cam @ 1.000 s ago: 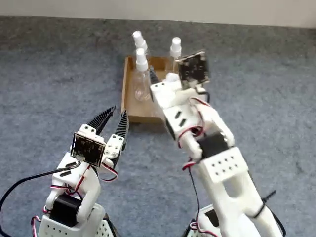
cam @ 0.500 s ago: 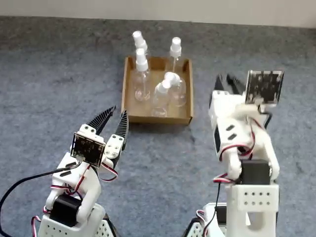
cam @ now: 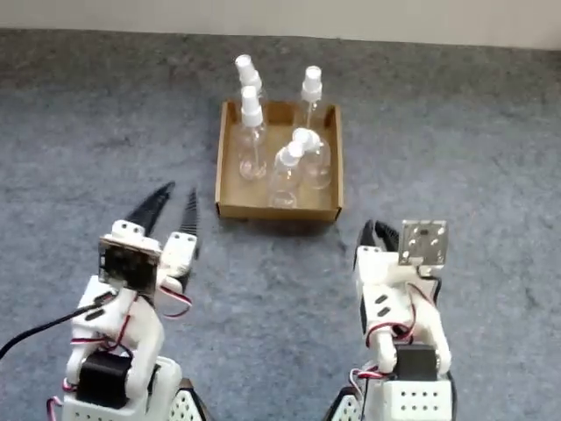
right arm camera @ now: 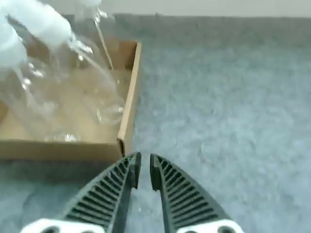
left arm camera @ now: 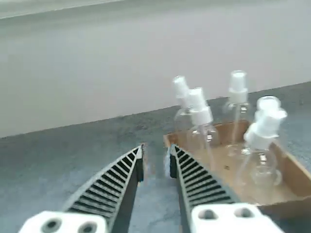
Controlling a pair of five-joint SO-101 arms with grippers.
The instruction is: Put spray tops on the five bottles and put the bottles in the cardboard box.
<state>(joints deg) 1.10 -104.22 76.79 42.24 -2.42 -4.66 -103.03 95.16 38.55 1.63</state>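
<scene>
I count five bottles [cam: 252, 140] standing in the box [cam: 277, 213], each with a top [cam: 252, 96] on, so to my eye the job looks finished. The left gripper [cam: 178, 195] hangs just off the box's front left corner, jaws a narrow way apart, nothing between them. The right gripper [cam: 377, 232] sits off the front right corner, jaws parted by a slit, also empty. The risk now is a careless swing. The bottles are tall, light and stand well above the low box walls, so a finger sweeping across the box could topple one or drag the box itself. The two bottles nearest the front wall stand very close together, and a knock to one would likely take the other with it. There's open carpet [cam: 105, 114] to either side of the box and in front of it. Behind the box the carpet runs out at a pale wall [cam: 394, 17], so I'd keep both arms low and on the near side.
</scene>
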